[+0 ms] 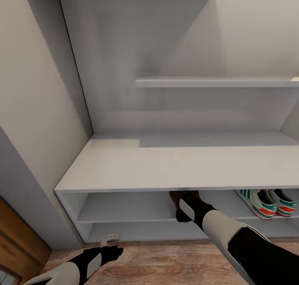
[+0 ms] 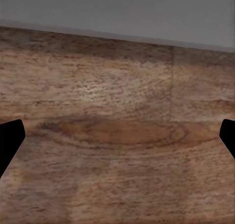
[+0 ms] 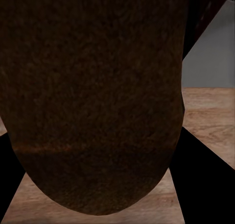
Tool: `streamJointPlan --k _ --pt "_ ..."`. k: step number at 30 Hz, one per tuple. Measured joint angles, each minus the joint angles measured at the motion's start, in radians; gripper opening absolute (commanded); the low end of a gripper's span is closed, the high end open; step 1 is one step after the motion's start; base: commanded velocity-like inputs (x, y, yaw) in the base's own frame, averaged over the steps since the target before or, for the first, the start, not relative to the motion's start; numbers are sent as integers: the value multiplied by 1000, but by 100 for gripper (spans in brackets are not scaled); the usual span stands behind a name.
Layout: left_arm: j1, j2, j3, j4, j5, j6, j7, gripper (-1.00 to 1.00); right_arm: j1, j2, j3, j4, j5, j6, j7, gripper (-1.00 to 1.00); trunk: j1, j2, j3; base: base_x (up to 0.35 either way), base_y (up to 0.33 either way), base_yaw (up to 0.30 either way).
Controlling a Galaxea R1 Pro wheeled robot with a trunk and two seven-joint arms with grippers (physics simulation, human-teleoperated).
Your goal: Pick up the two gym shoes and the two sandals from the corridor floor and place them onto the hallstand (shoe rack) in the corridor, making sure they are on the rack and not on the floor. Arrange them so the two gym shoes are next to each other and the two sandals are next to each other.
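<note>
The relation that mattered was seen at lower centre of the head view: the right gripper (image 1: 179, 202) was reached into the upper open compartment of the hallstand (image 1: 166, 168), with a dark brown sandal (image 1: 173, 198) at its fingertips, just under the front edge of the bench top. In the right wrist view the sandal (image 3: 98, 96) was shown directly ahead of the jaws, its rounded end nearest the camera and its long axis running away along the fingers; the black fingers (image 3: 205, 160) were seen flaring out on either side of it, so the jaws were judged to be pinching the sandal. Whether the sole was already resting on the shelf could not be told.

The two gym shoes (image 1: 265, 202) were seen side by side in the same compartment at lower right of the frame, well apart from the sandal. The second sandal could not be made out with certainty.

The right arm was stretched forward and down from lower right, forearm angled up toward the shelf. The left gripper (image 1: 110, 241) was held low at lower left over the corridor floor (image 1: 166, 260), near the rack's base; in the left wrist view its fingertips (image 2: 10, 140) stood wide apart with bare planks between them.
</note>
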Motion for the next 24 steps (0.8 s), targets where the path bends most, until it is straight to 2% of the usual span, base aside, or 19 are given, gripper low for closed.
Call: streamJointPlan --k 16,23,24 --pt "0 0 0 0 0 0 0 100 0 0 0 0 -1 -1 0 -100 0 0 0 2 0 0" --pt "0 0 0 0 0 0 0 100 0 0 2 1 -1 -34 0 -100 0 0 0 0 0 0" --pt "0 0 0 0 0 0 0 100 0 0 6 -1 21 -36 -1 -100 0 0 0 0 0 0"
